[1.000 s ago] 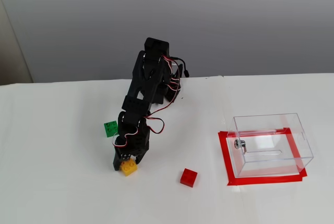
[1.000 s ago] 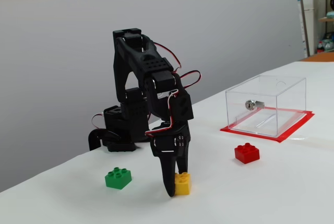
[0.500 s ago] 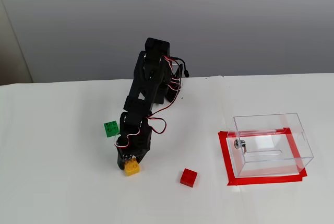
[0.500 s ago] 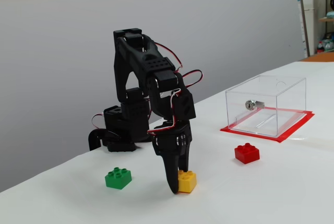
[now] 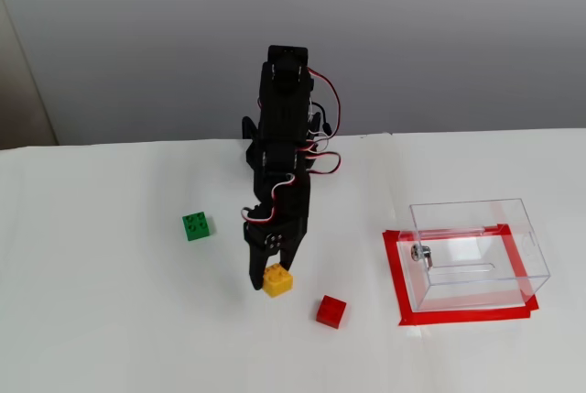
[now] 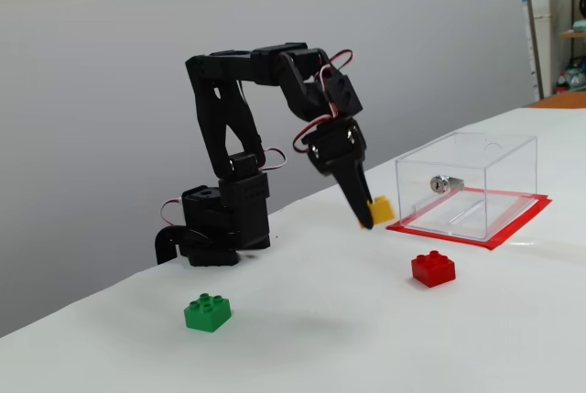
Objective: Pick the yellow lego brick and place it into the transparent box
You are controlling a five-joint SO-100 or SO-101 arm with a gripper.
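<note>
The yellow lego brick [image 5: 277, 280] [image 6: 381, 211] sits between the fingers of my black gripper [image 5: 273, 278] [image 6: 369, 216]. The gripper is shut on it and points down. In a fixed view the brick hangs a little above the white table. The transparent box [image 5: 526, 246] [image 6: 494, 173] stands to the right of the gripper in both fixed views, well apart from it. It has a small metal fitting [image 5: 420, 252] on its left wall and looks empty.
A red brick [image 5: 331, 311] [image 6: 433, 268] lies on the table between gripper and box. A green brick [image 5: 196, 226] [image 6: 208, 312] lies to the left. Red tape [image 5: 396, 274] frames the box's foot. The arm base [image 6: 220, 223] stands at the table's back edge.
</note>
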